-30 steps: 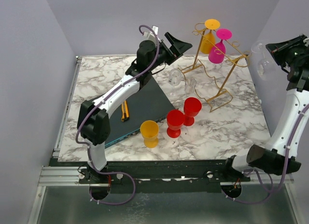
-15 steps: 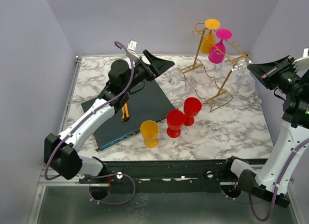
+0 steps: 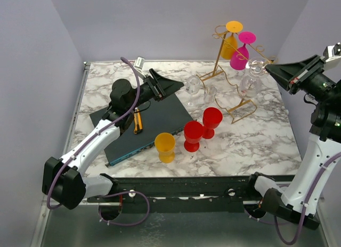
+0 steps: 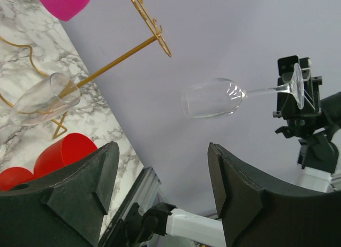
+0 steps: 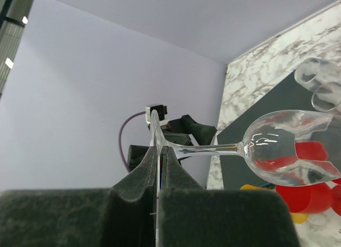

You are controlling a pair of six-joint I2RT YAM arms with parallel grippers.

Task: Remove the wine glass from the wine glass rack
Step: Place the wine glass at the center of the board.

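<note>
Top external view, as we recorded it:

- Right gripper [image 3: 278, 72]: we found its fingers pressed together on the foot of the clear wine glass [image 3: 251, 79]. The glass hung upside down in the air, with the stem running out from the fingertips and the bowl pointing down towards the table.
- Clear wine glass, left wrist view [image 4: 213, 98]: we saw it hanging free of the gold rails and touching nothing but the gripper.
- Right wrist view: we noted the foot clamped edge-on at the fingertips [image 5: 159, 151] and the bowl [image 5: 277, 146] out beyond them.
- Left gripper [image 3: 178, 86]: we found its jaws spread with nothing between them. It was above the dark mat [image 3: 160, 116] and well apart from the glass.
- Rack: we counted a pink glass [image 3: 240, 58] and a yellow glass [image 3: 230, 42] hanging upside down on it.
</note>
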